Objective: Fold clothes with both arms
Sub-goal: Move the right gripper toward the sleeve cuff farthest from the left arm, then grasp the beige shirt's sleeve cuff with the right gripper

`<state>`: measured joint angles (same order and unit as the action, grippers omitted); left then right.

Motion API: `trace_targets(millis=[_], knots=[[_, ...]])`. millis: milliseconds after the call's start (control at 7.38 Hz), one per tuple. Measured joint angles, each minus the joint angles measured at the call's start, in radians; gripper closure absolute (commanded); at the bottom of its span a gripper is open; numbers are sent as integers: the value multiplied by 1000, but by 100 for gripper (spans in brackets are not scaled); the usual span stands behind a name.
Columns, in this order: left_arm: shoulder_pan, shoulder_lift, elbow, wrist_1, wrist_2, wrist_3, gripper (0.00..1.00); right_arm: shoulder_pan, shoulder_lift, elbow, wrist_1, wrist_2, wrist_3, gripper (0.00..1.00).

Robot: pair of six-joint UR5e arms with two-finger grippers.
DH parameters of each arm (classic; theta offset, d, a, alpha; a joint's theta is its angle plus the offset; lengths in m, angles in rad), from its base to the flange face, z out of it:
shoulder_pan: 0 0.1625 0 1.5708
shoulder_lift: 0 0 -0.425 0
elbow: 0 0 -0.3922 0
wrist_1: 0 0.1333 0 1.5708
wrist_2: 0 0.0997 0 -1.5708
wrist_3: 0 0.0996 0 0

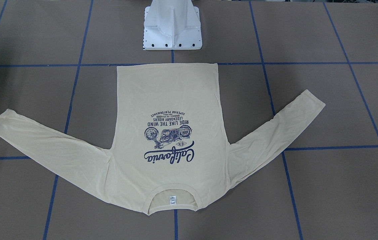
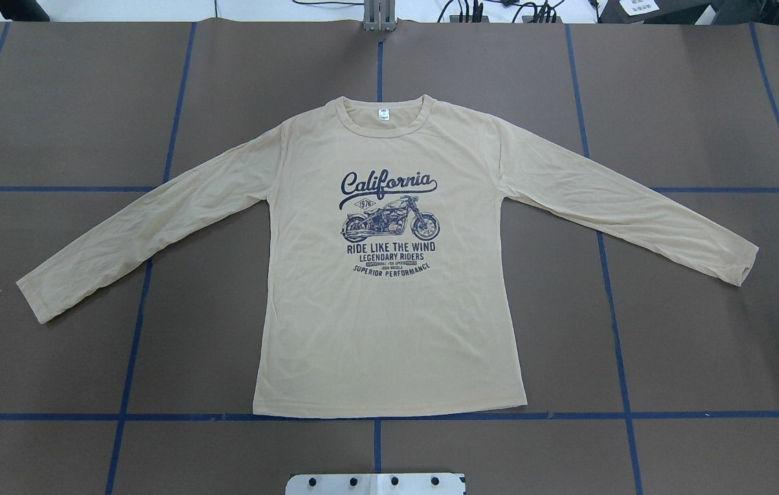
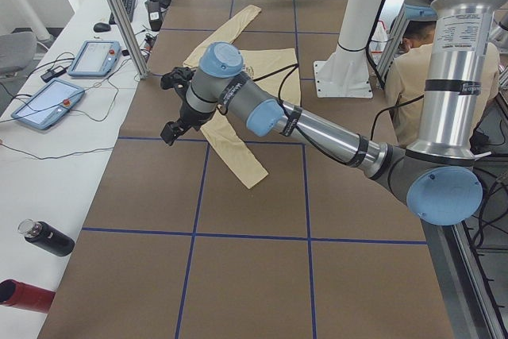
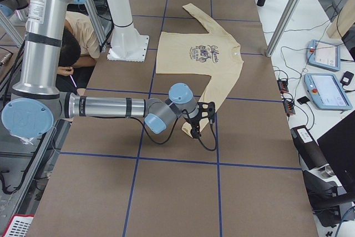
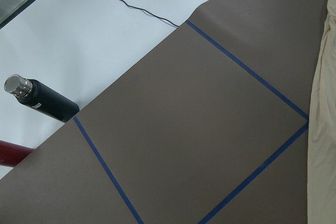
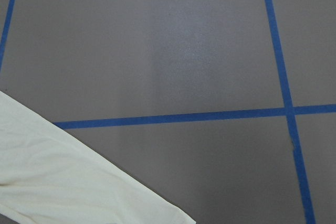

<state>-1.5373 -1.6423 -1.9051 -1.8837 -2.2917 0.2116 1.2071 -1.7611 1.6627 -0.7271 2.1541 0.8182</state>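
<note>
The cream-yellow long-sleeved shirt (image 2: 389,330) lies flat and print-up on the brown table, sleeves spread out and down, neck away from the robot base (image 1: 168,100). My left gripper (image 3: 169,131) hangs above the table just outside the near sleeve (image 3: 234,148); it is open. My right gripper (image 4: 196,131) hovers past the cuff of the other sleeve (image 4: 213,90), also open. An edge of sleeve (image 5: 323,129) shows in the left wrist view, and a sleeve end (image 6: 63,177) in the right wrist view.
Blue tape lines grid the table. The white pedestal base (image 1: 172,30) stands at the hem side. A black bottle (image 5: 39,100) and a red one (image 3: 24,295) stand on the white side bench with teach pendants (image 3: 48,105). A person (image 4: 77,37) sits behind the robot.
</note>
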Motion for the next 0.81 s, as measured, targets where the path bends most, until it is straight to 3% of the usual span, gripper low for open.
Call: trace_targets(millis=[271, 813], knots=[[0, 0, -1, 0, 0, 1, 0, -83, 0, -61, 115, -72, 90, 23], [0, 3, -1, 0, 0, 5, 0, -194, -12, -89, 157, -175, 132, 30]])
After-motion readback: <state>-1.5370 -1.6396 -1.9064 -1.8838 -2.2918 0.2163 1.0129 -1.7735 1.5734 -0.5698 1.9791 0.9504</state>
